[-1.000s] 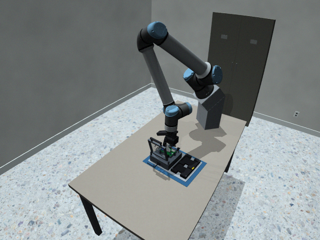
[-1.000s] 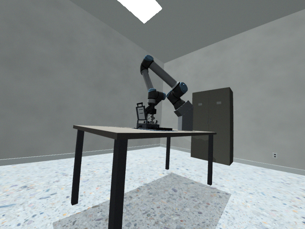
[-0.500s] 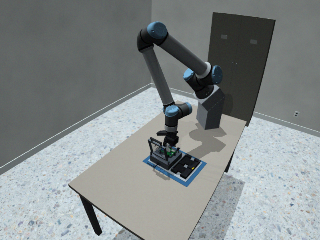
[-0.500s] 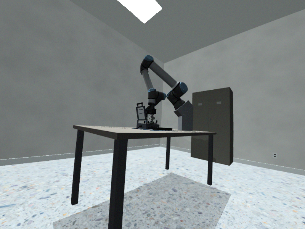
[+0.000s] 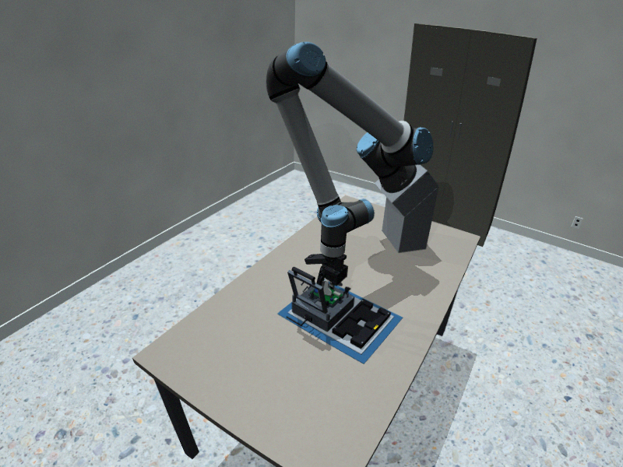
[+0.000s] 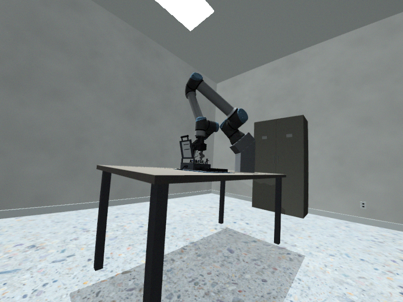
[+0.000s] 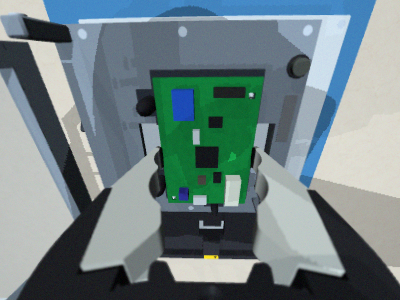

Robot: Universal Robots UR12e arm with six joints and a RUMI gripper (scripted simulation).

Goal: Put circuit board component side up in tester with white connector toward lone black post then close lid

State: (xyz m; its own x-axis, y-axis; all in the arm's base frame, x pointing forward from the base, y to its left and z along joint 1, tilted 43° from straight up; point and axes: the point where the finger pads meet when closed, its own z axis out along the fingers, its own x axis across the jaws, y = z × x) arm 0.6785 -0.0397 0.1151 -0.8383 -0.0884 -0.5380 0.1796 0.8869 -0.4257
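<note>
The green circuit board (image 7: 207, 137) is component side up between my fingers, over the grey tester's recess. Its white connector (image 7: 232, 191) sits at the near right corner, close to my wrist. My gripper (image 7: 206, 148) is shut on the board's two long edges. One black post (image 7: 298, 65) stands at the tester's far right corner; another black knob (image 7: 145, 106) is by the board's left edge. In the top view the gripper (image 5: 329, 287) is right above the tester (image 5: 322, 306), with the board (image 5: 332, 300) showing green under it. The lid (image 5: 297, 281) stands open and upright on the left. I cannot tell whether the pins are through the holes.
The black tray (image 5: 362, 321) lies right of the tester on the blue mat (image 5: 342, 324). The open lid frame (image 7: 35, 125) stands at the left of the wrist view. The arm's grey base (image 5: 408, 211) is at the table's back. A dark cabinet (image 5: 465, 125) stands behind.
</note>
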